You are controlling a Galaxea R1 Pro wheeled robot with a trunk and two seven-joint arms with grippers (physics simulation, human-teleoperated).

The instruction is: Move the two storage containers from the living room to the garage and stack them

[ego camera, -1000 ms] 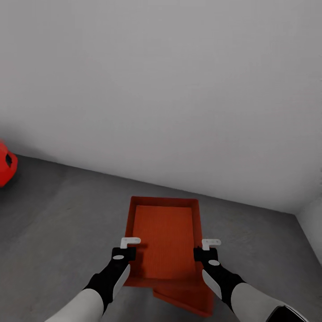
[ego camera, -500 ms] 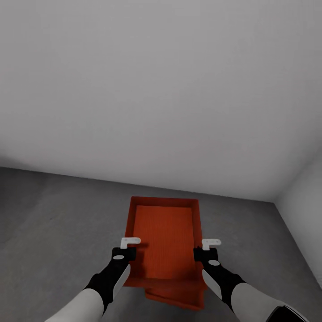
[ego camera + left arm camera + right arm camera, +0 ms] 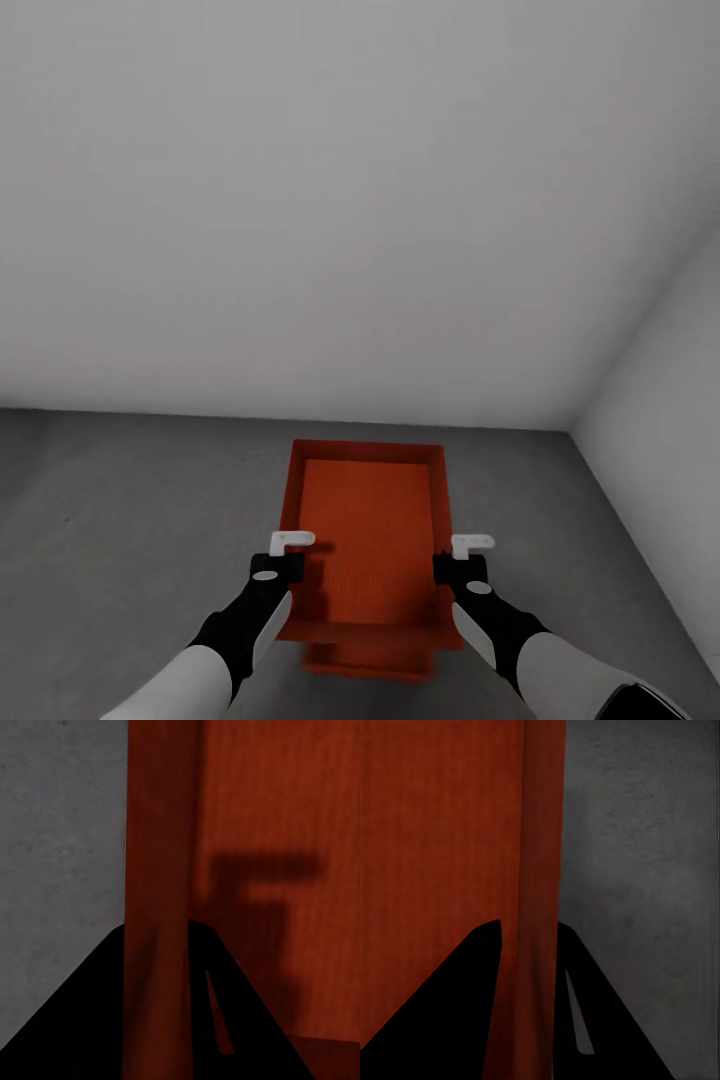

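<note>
I hold one orange-red storage container [image 3: 368, 530] level above the garage floor [image 3: 120, 520], its open top facing up. My left gripper [image 3: 283, 562] is shut on its left wall and my right gripper [image 3: 457, 564] is shut on its right wall. In the left wrist view that wall [image 3: 161, 870] runs between the black fingers [image 3: 90, 1012]. The right wrist view has the other wall [image 3: 540, 870] pinched the same way. The second container [image 3: 370, 660] lies on the floor directly beneath, just its near end peeking out.
A plain pale grey wall [image 3: 350, 200] stands close ahead, and a side wall [image 3: 670, 400] meets it in a corner at the right. Dark grey concrete stretches to the left of the containers.
The whole view has swung right: the red car left the picture and the room corner came in. The lower container now sits squarely under the held one instead of skewed right.
</note>
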